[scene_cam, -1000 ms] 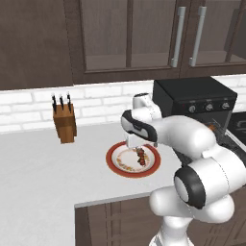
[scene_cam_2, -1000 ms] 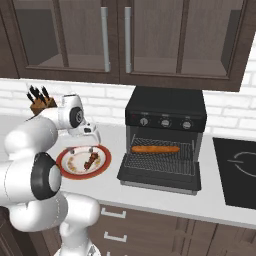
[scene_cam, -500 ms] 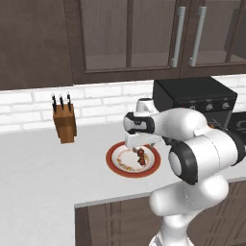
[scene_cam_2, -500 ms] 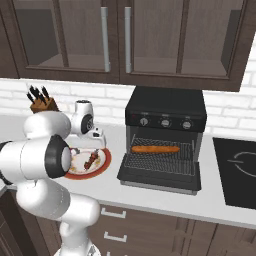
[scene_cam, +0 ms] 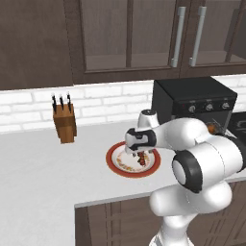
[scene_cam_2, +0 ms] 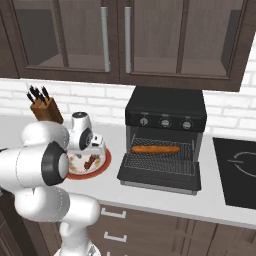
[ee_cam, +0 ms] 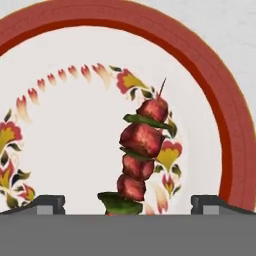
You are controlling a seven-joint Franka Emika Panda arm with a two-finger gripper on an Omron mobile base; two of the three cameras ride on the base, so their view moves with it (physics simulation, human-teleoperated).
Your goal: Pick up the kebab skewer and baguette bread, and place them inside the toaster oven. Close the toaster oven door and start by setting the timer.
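The kebab skewer lies on the red-rimmed plate with a flowered white centre, its red meat chunks and green slices running up between the two fingertips of the end effector, which stand spread wide to either side of it without touching it. The plate rests on the white tabletop. The arm bends forward and down over the plate, the end effector pointing at it from just above. Farther right, the toaster oven stands with the toaster oven door dropped open, and the baguette bread lies across its wire rack.
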